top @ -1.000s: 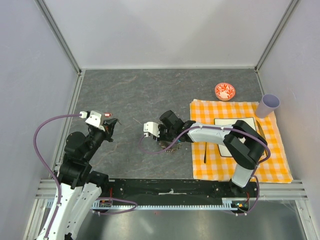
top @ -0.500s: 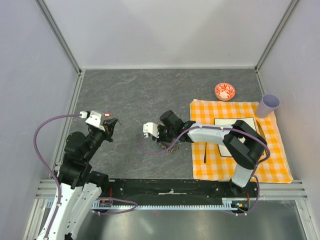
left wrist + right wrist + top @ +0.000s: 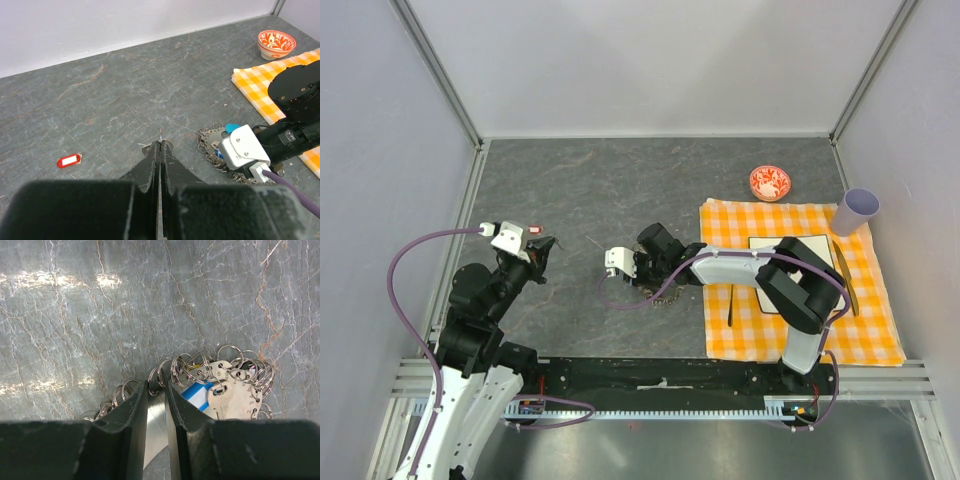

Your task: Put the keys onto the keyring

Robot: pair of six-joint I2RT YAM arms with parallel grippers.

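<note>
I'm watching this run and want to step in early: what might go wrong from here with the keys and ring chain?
The bright metal blade sits between the fingers of the right gripper, edges toward them; it may twist or slip. The grey chain of rings is bunched around the silver key and blue plastic piece, so pulling may drag the tangle. The left gripper is shut, apart from the pile, holding a small thin metal piece.

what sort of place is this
Probably a robot test cell: aluminium frame posts, plain panel walls, and staged props, a checked cloth and a small bowl, on a grey tabletop.
</note>
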